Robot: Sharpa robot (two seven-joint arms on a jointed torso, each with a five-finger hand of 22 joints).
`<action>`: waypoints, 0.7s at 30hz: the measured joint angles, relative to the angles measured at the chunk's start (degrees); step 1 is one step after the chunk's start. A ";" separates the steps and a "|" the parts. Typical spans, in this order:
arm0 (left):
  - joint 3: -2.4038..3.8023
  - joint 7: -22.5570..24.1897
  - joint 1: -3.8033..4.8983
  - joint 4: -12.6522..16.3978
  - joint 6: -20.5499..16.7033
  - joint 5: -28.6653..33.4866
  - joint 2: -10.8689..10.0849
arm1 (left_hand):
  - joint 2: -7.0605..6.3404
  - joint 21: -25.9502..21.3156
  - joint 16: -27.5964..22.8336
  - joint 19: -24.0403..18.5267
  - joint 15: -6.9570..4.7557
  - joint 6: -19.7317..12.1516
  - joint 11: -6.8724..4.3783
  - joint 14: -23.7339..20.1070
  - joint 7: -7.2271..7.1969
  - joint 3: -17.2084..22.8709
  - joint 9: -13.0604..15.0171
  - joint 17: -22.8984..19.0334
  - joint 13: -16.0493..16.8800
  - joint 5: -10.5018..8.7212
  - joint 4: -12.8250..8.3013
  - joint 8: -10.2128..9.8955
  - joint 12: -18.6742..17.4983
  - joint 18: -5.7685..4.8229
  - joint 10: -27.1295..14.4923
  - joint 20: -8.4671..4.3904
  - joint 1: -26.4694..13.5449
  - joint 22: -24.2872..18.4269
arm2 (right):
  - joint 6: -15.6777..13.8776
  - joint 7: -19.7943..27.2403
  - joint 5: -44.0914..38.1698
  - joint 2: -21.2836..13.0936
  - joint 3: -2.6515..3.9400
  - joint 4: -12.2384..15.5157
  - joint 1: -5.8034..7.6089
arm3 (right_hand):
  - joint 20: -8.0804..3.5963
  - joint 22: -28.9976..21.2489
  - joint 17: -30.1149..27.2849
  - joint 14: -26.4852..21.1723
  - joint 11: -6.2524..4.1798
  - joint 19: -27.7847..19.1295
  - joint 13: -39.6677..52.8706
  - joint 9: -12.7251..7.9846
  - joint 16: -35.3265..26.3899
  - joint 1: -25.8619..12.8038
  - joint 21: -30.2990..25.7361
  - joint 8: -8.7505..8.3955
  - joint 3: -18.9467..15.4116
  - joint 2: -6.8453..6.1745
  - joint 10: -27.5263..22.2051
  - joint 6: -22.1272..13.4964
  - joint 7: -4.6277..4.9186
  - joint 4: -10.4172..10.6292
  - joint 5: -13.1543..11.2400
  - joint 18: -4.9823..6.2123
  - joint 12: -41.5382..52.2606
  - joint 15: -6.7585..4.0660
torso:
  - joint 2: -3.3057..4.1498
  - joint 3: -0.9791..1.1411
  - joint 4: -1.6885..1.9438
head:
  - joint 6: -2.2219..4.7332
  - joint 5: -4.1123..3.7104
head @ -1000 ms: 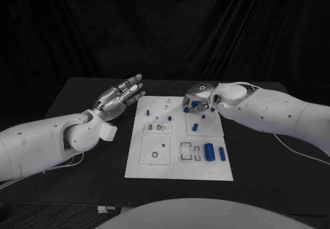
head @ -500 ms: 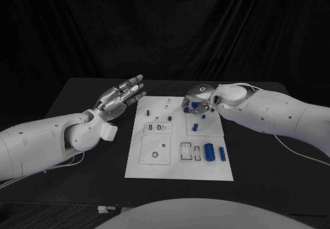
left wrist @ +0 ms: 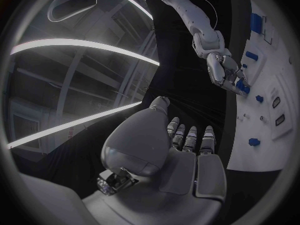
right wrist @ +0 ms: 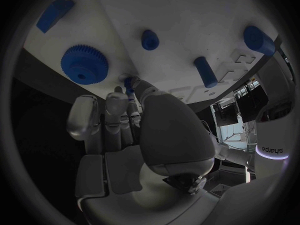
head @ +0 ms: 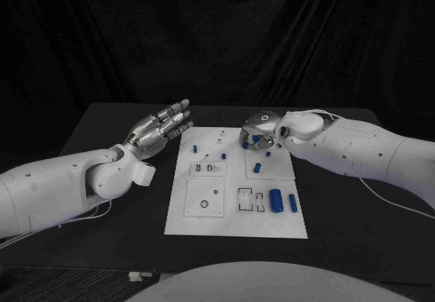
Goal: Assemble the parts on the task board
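The white task board (head: 236, 217) lies in the middle of the black table. My right hand (head: 258, 137) hovers low over its far right corner with the fingers curled down. In the right wrist view the thumb and a fingertip (right wrist: 119, 94) pinch a small blue peg (right wrist: 128, 83) at the board's surface, beside a blue gear (right wrist: 84, 64). My left hand (head: 160, 127) is raised at the board's far left edge, palm flat and fingers spread, holding nothing. The left wrist view shows the left hand (left wrist: 181, 147) with the right hand (left wrist: 226, 72) beyond it.
Two large blue cylinders (head: 275, 200) (head: 293, 202) lie at the board's near right. Smaller blue pieces (head: 258, 168) (head: 195, 149) (head: 223, 155) sit mid-board. A white square plate (head: 205, 198) is on the near left of the board. Bare black table surrounds the board.
The right hand has shifted very slightly over the board's far right corner. The left hand and the parts have stayed where they were.
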 measured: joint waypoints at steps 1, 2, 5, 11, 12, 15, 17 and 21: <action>0.00 -0.04 0.00 0.00 0.02 0.00 0.00 | 0.00 0.00 0.00 0.00 0.00 0.00 0.00 0.00 0.00 0.00 0.00 0.00 0.00 0.00 0.00 0.00 0.00 0.00 0.00 0.00 0.00 0.00 | -0.01 -0.01 0.00 0.06 0.00 -0.04 -0.01 | 0.00 0.01 0.00 0.00 0.11 0.00 0.00 0.15 0.00 0.25 0.00 0.37 0.10 0.25 0.35 0.75 0.05 -0.10 0.00 0.00 0.24 0.00 | 0.00 -0.01 0.01 | 0.00 0.00; 0.00 -0.08 0.00 0.00 0.03 0.00 0.00 | 0.00 0.00 0.00 0.00 0.00 0.00 0.00 0.00 0.00 0.00 0.00 0.00 0.00 0.00 0.00 0.00 0.00 0.00 0.00 0.00 0.00 0.00 | -0.02 -0.02 0.00 0.13 0.00 -0.09 -0.03 | 0.00 0.06 0.00 0.00 0.05 0.00 0.00 0.43 0.00 0.45 0.00 0.86 0.31 0.45 0.86 1.72 0.03 -0.29 0.00 0.00 0.41 0.00 | 0.00 -0.02 0.01 | 0.00 0.00; 0.00 -0.21 0.00 0.00 0.07 0.00 -0.02 | 0.00 0.00 0.00 0.00 0.00 0.00 0.00 0.00 0.00 0.00 0.00 0.00 0.00 0.00 0.00 0.00 0.00 0.00 0.00 0.00 0.00 0.00 | -0.05 -0.07 0.02 0.31 0.00 -0.26 -0.07 | 0.00 0.19 0.00 0.19 -0.28 0.00 0.00 0.95 0.00 0.93 0.00 1.52 0.94 0.92 1.91 3.50 0.19 -0.41 0.00 0.00 0.49 -0.19 | -0.01 -0.03 0.03 | 0.00 0.04; 0.00 -0.48 0.00 0.03 0.14 0.00 -0.09 | 0.00 0.16 0.00 0.00 0.00 0.00 0.00 0.00 0.00 0.01 0.00 0.00 0.00 0.13 -0.02 0.00 0.00 0.00 0.00 0.00 0.00 0.00 | -0.32 -0.23 0.04 0.43 0.00 -0.45 -0.09 | -0.20 0.74 0.05 0.23 -0.44 0.21 -0.01 1.59 0.00 1.82 0.00 2.32 2.41 1.80 5.11 5.73 0.53 -0.96 -0.23 0.00 1.50 -0.23 | -0.01 -0.05 0.06 | 0.00 0.07; 0.00 -0.52 0.00 0.04 0.16 0.00 -0.11 | 0.00 0.21 0.00 0.00 0.00 0.00 0.00 0.00 0.00 0.16 0.00 0.00 0.00 0.24 -0.16 0.00 0.00 0.00 0.00 0.00 0.00 0.00 | -0.39 -0.25 0.05 0.43 0.00 -0.46 -0.10 | -0.20 0.83 0.13 0.23 -0.45 0.21 -0.01 1.75 0.00 1.97 0.00 2.38 2.57 1.93 5.54 6.01 0.58 -1.12 -0.24 0.01 1.59 -0.23 | -0.02 -0.05 0.06 | 0.00 0.12; 0.00 -0.68 0.00 0.15 0.18 0.00 -0.26 | 0.00 0.21 0.00 0.00 0.00 0.00 0.00 0.00 0.00 0.16 -0.01 0.00 0.00 0.24 -0.16 0.00 0.00 0.00 0.00 0.00 0.00 0.05 | -0.78 -0.26 0.06 0.32 0.00 -0.44 -0.11 | -0.20 1.19 0.41 0.23 -0.71 0.21 -0.02 1.85 0.00 2.44 0.00 2.88 3.16 2.23 7.46 7.14 0.85 -1.73 -0.68 0.00 1.99 -0.23 | -0.02 -0.05 0.06 | 0.00 0.20; 0.00 -0.77 0.00 0.30 0.17 0.00 -0.46 | 0.00 0.21 0.00 0.00 0.00 0.12 0.00 0.00 0.12 0.16 -0.01 0.00 0.02 0.24 -0.16 0.14 0.20 0.00 0.00 0.00 0.00 0.04 | -1.10 -0.27 0.06 -0.01 0.00 -0.16 -0.11 | -0.20 1.53 0.69 0.23 -0.91 0.21 -0.03 1.85 0.06 2.66 0.00 3.10 3.33 2.31 8.13 7.37 0.77 -1.91 -0.85 0.01 1.98 -0.23 | -0.02 -0.05 0.06 | 0.00 0.24; 0.00 -0.82 0.00 0.98 0.01 -0.01 -1.10 | 0.00 0.21 0.00 0.21 0.00 0.64 0.05 0.00 0.03 0.26 0.07 0.05 0.09 0.24 -0.26 0.22 0.50 0.00 0.05 0.21 0.00 0.04 | -2.06 -0.27 0.16 -0.89 -0.07 0.84 0.19 | -0.20 1.81 0.99 0.23 -1.04 0.21 -0.07 1.85 0.26 2.73 0.00 3.21 3.33 2.38 8.73 7.59 0.97 -1.91 -0.91 0.00 1.90 -0.23 | -0.03 -0.06 0.05 | 0.00 0.16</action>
